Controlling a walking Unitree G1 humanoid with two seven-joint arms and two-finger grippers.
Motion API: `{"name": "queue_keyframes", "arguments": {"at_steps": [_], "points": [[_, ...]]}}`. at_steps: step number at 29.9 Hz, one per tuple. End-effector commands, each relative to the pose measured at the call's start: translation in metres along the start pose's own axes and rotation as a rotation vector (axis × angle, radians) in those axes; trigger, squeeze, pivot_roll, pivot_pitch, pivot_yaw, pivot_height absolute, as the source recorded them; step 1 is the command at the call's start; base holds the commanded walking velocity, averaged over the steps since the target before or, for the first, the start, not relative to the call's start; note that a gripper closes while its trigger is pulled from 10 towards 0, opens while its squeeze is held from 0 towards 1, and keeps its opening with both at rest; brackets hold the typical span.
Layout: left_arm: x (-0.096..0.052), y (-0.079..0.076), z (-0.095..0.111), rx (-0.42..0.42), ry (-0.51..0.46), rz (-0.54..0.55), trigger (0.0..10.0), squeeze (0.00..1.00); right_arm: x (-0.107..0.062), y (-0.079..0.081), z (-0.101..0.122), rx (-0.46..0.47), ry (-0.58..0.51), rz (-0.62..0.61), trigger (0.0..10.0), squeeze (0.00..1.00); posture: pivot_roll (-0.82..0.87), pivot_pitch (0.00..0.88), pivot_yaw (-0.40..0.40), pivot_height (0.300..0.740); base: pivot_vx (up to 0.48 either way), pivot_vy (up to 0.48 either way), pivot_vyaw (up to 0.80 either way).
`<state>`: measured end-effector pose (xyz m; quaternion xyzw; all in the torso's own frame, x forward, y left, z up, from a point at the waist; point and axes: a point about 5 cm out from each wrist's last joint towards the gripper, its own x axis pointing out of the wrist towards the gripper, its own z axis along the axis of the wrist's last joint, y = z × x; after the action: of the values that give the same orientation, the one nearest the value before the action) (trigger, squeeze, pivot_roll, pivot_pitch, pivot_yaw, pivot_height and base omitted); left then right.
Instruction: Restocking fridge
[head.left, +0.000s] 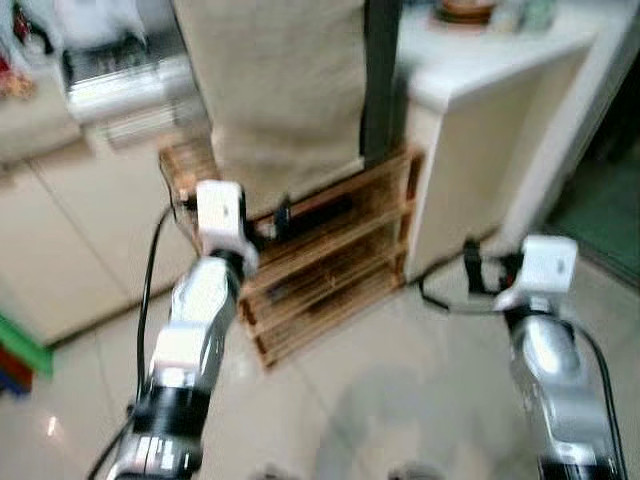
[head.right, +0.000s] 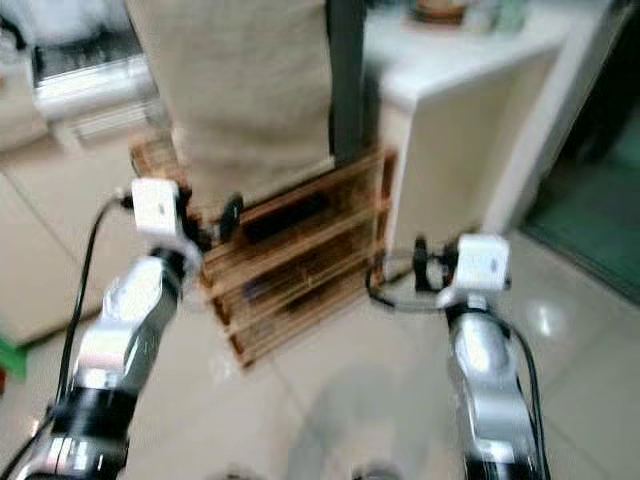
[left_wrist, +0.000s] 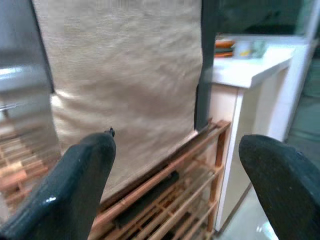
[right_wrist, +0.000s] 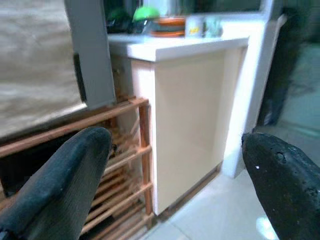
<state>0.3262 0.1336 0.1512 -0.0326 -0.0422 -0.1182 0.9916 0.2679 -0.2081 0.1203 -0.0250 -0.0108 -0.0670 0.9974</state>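
Note:
Both arms are raised in front of me over the tiled floor. My left gripper (head.left: 281, 217) is held out towards a low wooden slatted rack (head.left: 330, 260). In the left wrist view its fingers (left_wrist: 82, 175) stand wide apart with nothing between them, so it is open. My right gripper (head.left: 470, 268) hangs near the rack's right end and the base of a cream counter (head.left: 470, 170). It is open too, with its fingers (right_wrist: 65, 180) spread and empty. A beige woven cloth (head.left: 285, 90) hangs down over the rack, beside a dark grey upright panel (head.left: 381, 80).
The white counter top (right_wrist: 185, 45) carries bowls and small items (right_wrist: 167, 24). A silvery appliance (head.left: 115, 75) stands at the back left. Pale glossy floor tiles (head.left: 400, 400) spread in front of me. A dark doorway (head.left: 600, 190) opens at the right. The head views are blurred.

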Motion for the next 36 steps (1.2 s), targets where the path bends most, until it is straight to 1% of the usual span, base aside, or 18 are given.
{"name": "queue_keyframes", "arguments": {"at_steps": [1, 4, 9, 13, 20, 30, 34, 36], "points": [[-0.002, 0.009, -0.001, 0.025, 0.009, 0.019, 10.0, 0.0, -0.001, 0.007, 0.01, 0.002, -0.055, 0.027, 10.0, 0.0, -0.11, 0.0, 0.102, 0.711, 0.0, 0.0, 0.0], [-0.003, 0.004, 0.002, -0.006, -0.014, -0.025, 10.0, 0.0, 0.0, 0.008, 0.012, -0.002, -0.068, 0.032, 10.0, 0.0, -0.11, 0.0, 0.105, 0.711, 0.105, 0.106, 0.0], [-0.002, 0.008, 0.003, -0.007, -0.018, -0.008, 10.0, 0.0, 0.003, 0.01, 0.01, -0.006, -0.061, 0.039, 10.0, 0.0, -0.1, 0.0, 0.104, 0.711, 0.328, 0.341, 0.0], [-0.002, 0.012, 0.002, 0.007, -0.013, 0.008, 10.0, 0.0, 0.005, 0.013, 0.005, -0.009, -0.035, 0.045, 10.0, 0.0, -0.1, 0.0, 0.104, 0.711, 0.0, 0.451, 0.0], [-0.003, 0.014, 0.001, 0.012, -0.012, 0.022, 10.0, 0.0, 0.006, 0.015, 0.003, -0.006, -0.024, 0.056, 10.0, 0.0, -0.1, 0.0, 0.1, 0.711, 0.0, 0.458, -0.77], [-0.001, 0.01, 0.002, 0.016, -0.018, 0.003, 10.0, 0.0, 0.008, 0.016, 0.002, -0.005, -0.025, 0.057, 10.0, 0.0, -0.1, 0.0, 0.101, 0.711, 0.0, 0.456, -0.76], [0.0, 0.007, 0.003, 0.039, -0.02, -0.019, 10.0, 0.0, 0.007, 0.018, 0.001, 0.0, -0.023, 0.057, 10.0, 0.0, -0.1, 0.0, 0.102, 0.711, 0.0, 0.443, -0.75], [0.0, 0.005, 0.004, 0.04, -0.024, -0.024, 10.0, 0.0, 0.007, 0.018, 0.001, 0.002, -0.021, 0.057, 10.0, 0.0, -0.1, 0.0, 0.101, 0.711, 0.285, 0.386, -0.75]]}}
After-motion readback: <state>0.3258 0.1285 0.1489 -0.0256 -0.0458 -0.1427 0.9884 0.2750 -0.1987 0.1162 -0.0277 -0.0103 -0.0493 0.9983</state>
